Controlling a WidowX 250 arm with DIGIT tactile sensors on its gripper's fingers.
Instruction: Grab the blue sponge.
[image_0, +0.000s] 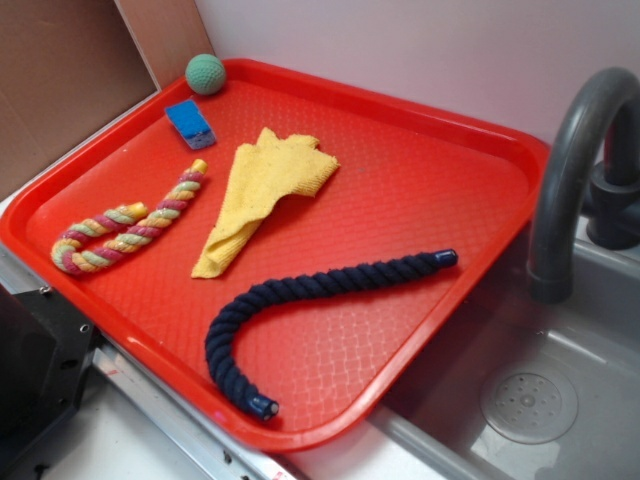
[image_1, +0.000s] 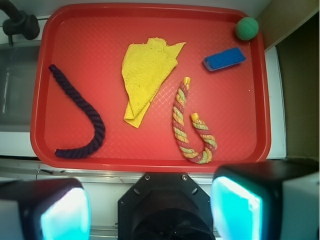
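The blue sponge (image_0: 190, 122) lies flat on the red tray (image_0: 420, 200) near its far left corner, just in front of the green knitted ball (image_0: 205, 73). In the wrist view the sponge (image_1: 224, 59) is at the upper right, beside the ball (image_1: 247, 28). My gripper (image_1: 150, 210) hangs high above the tray's near edge, far from the sponge. Its two fingers (image_1: 235, 207) stand wide apart with nothing between them. The gripper does not show in the exterior view.
On the tray lie a yellow cloth (image_0: 258, 190), a multicoloured rope (image_0: 125, 222) and a long dark navy rope (image_0: 300, 300). A grey faucet (image_0: 575, 170) and sink (image_0: 530, 400) are to the right. A brown board (image_0: 60, 80) stands behind the tray.
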